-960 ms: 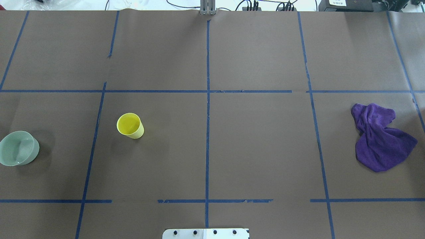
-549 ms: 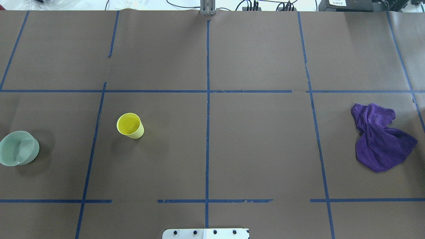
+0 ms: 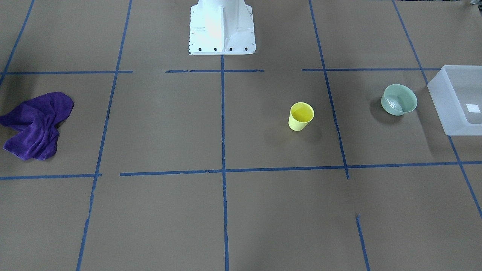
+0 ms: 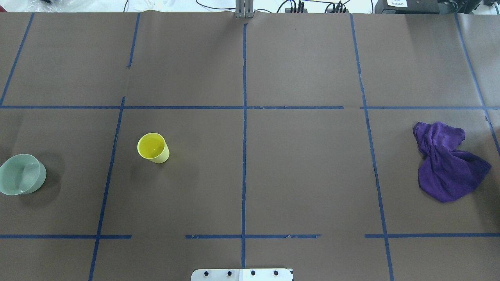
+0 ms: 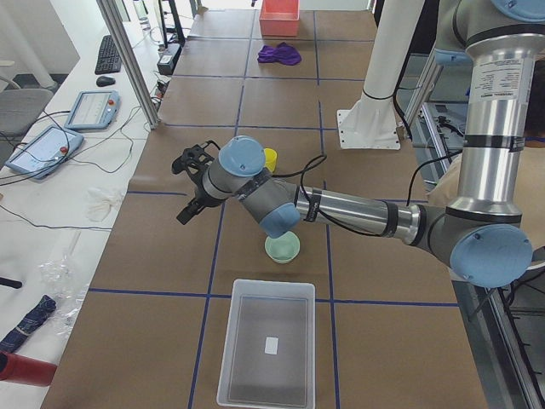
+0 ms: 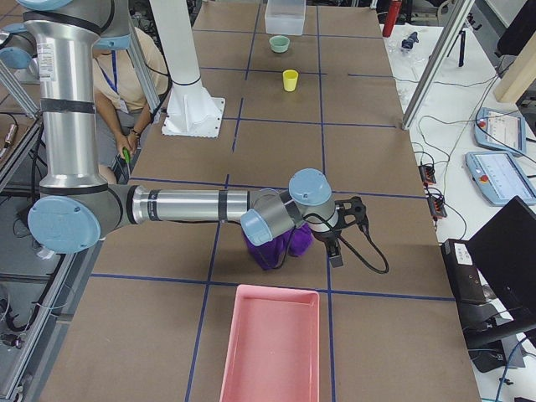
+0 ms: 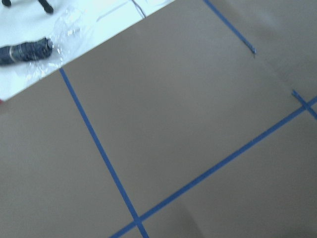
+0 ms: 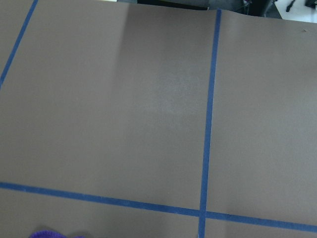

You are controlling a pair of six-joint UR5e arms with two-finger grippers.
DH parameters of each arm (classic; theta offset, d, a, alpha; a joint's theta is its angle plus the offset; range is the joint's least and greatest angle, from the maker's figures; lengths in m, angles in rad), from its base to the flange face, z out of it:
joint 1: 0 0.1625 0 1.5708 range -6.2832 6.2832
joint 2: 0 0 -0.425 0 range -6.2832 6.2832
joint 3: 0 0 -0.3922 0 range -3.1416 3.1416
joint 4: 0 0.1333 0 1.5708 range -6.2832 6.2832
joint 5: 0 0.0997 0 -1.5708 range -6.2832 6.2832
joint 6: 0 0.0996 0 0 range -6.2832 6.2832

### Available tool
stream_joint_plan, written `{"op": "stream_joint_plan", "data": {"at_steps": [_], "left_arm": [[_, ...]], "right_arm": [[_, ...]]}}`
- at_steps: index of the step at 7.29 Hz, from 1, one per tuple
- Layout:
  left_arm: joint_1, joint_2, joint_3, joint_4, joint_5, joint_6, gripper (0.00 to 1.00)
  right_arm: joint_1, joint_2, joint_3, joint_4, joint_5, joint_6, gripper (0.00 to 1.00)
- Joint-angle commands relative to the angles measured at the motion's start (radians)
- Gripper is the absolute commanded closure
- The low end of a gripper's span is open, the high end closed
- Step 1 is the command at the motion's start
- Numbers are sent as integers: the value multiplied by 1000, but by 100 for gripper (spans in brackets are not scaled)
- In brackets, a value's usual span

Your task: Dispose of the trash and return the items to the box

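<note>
Purple cloth (image 4: pixel 447 164) lies crumpled at the right end of the table (image 4: pixel 304 175), w/ a pink bin (image 6: pixel 270 352) near it at that end. Yellow cup (image 4: pixel 153 147) and green bowl (image 4: pixel 21 174) stand upright on the left half, well apart. Bowl's near the clear box (image 3: pixel 440 101), not in it. Left gripper (image 5: pixel 180 192) hangs over bare table near the cup, right gripper (image 6: pixel 350 228) just past the cloth. Both show only in the side cams, holding nothing, but can't tell how far open. Wrist cams: brown paper + blue tape (image 7: pixel 99 148).

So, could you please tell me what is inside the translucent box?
The box holds only a small white sticker on its base; cup and bowl stand outside. Nothing covers its inside.
</note>
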Motion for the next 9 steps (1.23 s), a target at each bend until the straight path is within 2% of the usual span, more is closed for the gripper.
{"op": "stream_joint_plan", "data": {"at_steps": [1,3,5,6,7,9], "left_arm": [[150,-36,-15,-142,17,-261,0],[317,-84,-106,-139,208,-325,0],[367,-81,-97,-134,115,-397,0],[370,-14,-112,-134,144,-471,0],[379,50,-130,-134,176,-478,0],[422,120,-160,-134,242,-530,0]], "right_arm": [[-1,-53,2,126,-35,66,0],[2,-63,17,129,-25,51,0],[-1,-67,28,120,38,45,0],[1,-93,40,181,47,42,0],[2,-127,43,247,20,39,0],[-30,-132,42,193,11,-156,0]]}}
